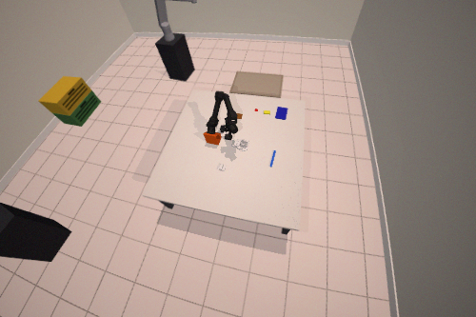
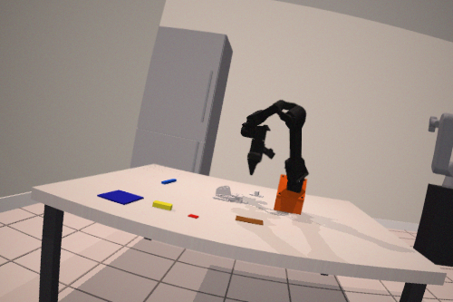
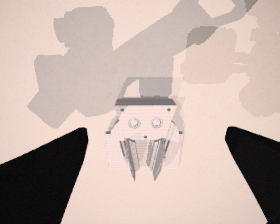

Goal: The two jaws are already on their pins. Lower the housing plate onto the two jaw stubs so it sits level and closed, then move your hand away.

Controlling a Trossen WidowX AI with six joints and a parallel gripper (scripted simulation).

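The pale housing plate (image 3: 145, 131) lies over the rear ends of the two jaws in the wrist view. Two round pin or stub ends show in its holes. The left jaw (image 3: 131, 160) and right jaw (image 3: 159, 159) point out from under it, tips apart. From above the plate looks square to the base and about level; its seating height cannot be told. The assembly is a small pale shape (image 1: 242, 145) (image 2: 224, 192) in the top and exterior views. My gripper (image 3: 158, 134) (image 1: 228, 137) (image 2: 252, 172) is open and empty, raised above the assembly, touching nothing.
A small pale part (image 1: 221, 167) (image 2: 256, 194) lies apart on the table. A blue bar (image 1: 272, 159) (image 2: 168, 181), dark blue square (image 1: 281, 113) (image 2: 120, 197), yellow block (image 1: 267, 112) (image 2: 162, 205), red piece (image 1: 256, 109) (image 2: 193, 216) and brown bar (image 2: 249, 220) also lie there.
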